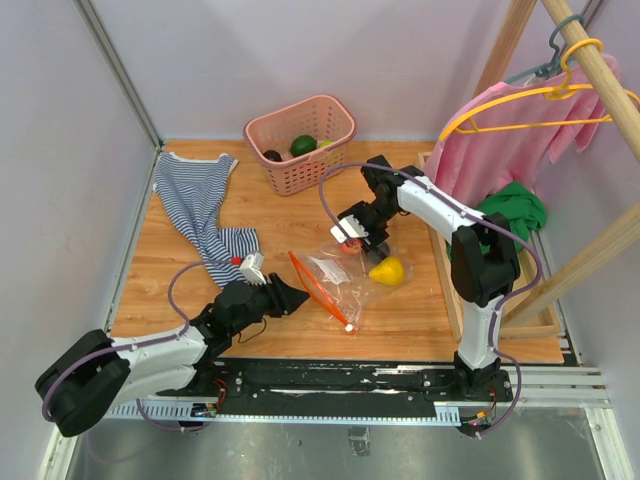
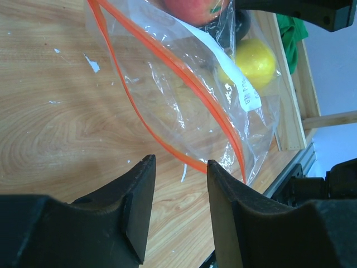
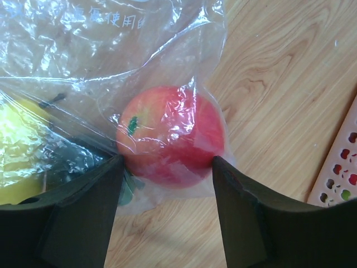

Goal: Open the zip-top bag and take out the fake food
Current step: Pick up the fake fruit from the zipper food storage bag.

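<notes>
Zip-top bag (image 1: 332, 272): lying crumpled at mid-table between the two arms, mouth gaping toward the left one.

Working with the right gripper (image 3: 167, 161) spread wide, bracketing the red apple (image 3: 170, 134) through the clear film, fingertips (image 3: 106, 178) sitting right at its flanks. Not being able to tell whether pressing firmly or merely touching. Carrying the left gripper (image 2: 179, 167) at a middling gap, holding nothing, hovering just short of the red-orange zip strip (image 2: 139, 120), low over the wooden table (image 2: 50, 111). Seeing the yellow fruit (image 2: 254, 58) next to the apple, seemingly under the same plastic.

Risking a pinch of film together with the apple: gripping from outside the plastic, away from the open mouth, so probably hauling the whole bag up rather than getting the fruit out. Risking a squirt too, with a round, glossy apple wrapped in slippery film likely popping forward under closing pressure. Leaving the bag unanchored on the left side, so likely dragging it or folding the mouth shut with any pull. Possibly nudging the yellow fruit into rolling off to the right. Passing over the pink basket (image 1: 310, 168) at the back, well apart, holding green and dark pieces.
</notes>
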